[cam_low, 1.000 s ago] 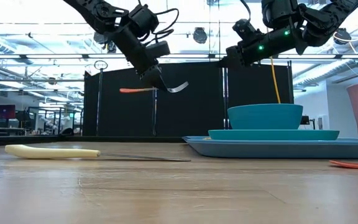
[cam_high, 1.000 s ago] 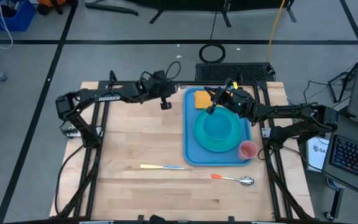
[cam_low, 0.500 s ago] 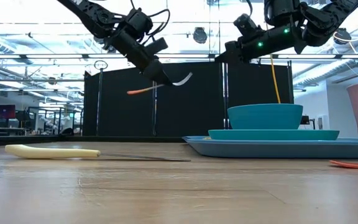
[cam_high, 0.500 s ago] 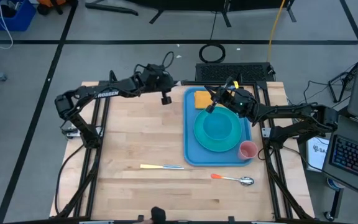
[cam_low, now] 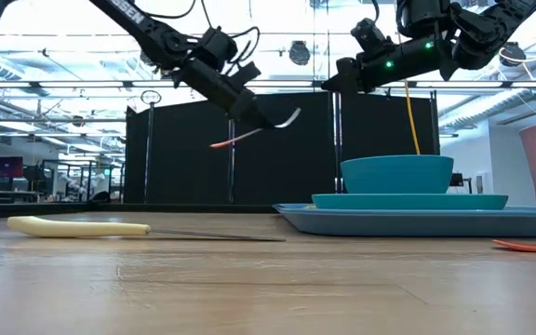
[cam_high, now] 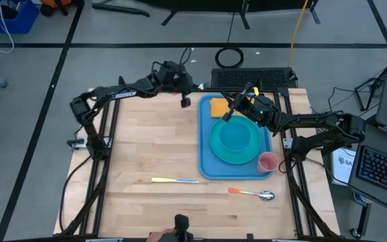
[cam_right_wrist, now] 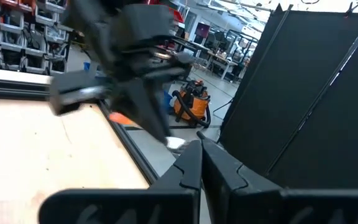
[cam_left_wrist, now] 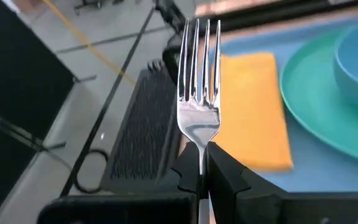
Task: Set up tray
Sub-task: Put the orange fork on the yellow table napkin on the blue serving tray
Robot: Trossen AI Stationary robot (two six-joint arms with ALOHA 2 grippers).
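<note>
The blue tray (cam_high: 205, 161) lies at the table's right. It holds a yellow-orange napkin (cam_high: 218, 107) at its far end, a turquoise plate (cam_high: 247, 153) with a blue bowl (cam_high: 235, 136), and a pink cup (cam_high: 267, 162). My left gripper (cam_high: 183, 101) is high above the table near its far edge, just left of the tray, shut on a fork (cam_left_wrist: 199, 93) with an orange handle (cam_low: 226, 142). My right gripper (cam_high: 227, 117) hovers shut and empty above the tray's far end, between napkin and plate. My left gripper pinches the fork's metal neck (cam_left_wrist: 201, 149), just behind the tines, between its two fingers. The fork is lifted clear, high above the table. It is tilted, with the tines (cam_low: 291, 116) up toward the tray and the orange handle lower, toward the table's left.
A knife with a cream handle (cam_high: 175, 180) and a spoon with an orange handle (cam_high: 250, 193) lie on the wood near the front edge. Bare wood lies left of the tray. A person shows at the table's near edge (cam_high: 180, 232).
My left gripper has carried the fork toward the table's far edge and right, toward the tray. The fork has tipped, tines rising and orange handle dropping. It stays held and clear of the table.
</note>
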